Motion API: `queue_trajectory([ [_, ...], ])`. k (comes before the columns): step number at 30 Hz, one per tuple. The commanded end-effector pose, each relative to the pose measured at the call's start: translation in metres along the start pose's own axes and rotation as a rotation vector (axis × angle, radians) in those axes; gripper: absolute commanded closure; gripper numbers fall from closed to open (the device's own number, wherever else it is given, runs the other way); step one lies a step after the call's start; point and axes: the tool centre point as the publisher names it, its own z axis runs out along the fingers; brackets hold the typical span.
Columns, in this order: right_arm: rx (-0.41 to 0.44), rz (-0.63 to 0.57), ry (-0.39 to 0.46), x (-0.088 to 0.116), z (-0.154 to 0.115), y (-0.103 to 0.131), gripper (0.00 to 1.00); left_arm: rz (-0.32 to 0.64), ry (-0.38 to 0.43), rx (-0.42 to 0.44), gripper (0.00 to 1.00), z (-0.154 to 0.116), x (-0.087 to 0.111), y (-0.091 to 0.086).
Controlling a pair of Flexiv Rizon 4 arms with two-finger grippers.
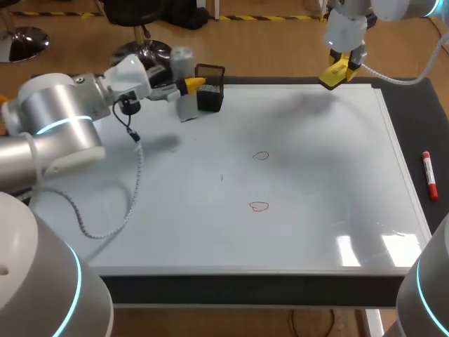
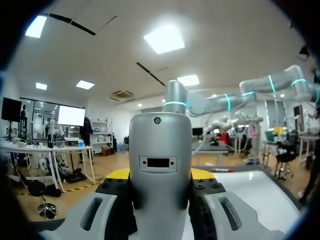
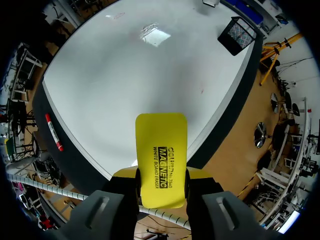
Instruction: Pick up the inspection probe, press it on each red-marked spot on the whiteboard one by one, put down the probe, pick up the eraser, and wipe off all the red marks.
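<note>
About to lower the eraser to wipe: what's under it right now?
Bare whiteboard near its far edge; the red marks lie off toward mid-board. The patch directly behind the eraser is covered.

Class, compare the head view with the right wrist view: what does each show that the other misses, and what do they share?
Head view only: two clear red marks, and the left gripper holding the inspection probe. Right wrist view only: the readable print on the eraser, between the fingers of the right gripper. Both: the eraser itself, whiteboard, red marker, black mesh basket.
</note>
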Motion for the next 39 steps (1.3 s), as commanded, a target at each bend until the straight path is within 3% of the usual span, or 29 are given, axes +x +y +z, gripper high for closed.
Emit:
queue_trajectory([
  [1,0.002,-0.001,0.005,-0.001,-0.001,-0.001,1.0,0.004,-0.033,-0.002,1.0,-0.008,-0.002,-0.005],
  [11,0.002,-0.001,0.005,-0.001,-0.001,-0.001,1.0,0.004,-0.064,-0.001,1.0,-0.018,-0.016,-0.004],
  [35,0.002,-0.001,0.005,-0.001,-0.001,-0.001,1.0,0.005,-0.073,0.001,1.0,-0.024,-0.015,-0.008],
  [39,0.021,-0.042,0.009,-0.011,-0.006,0.011,1.0,0.005,-0.073,0.001,1.0,-0.024,-0.015,-0.008],
])
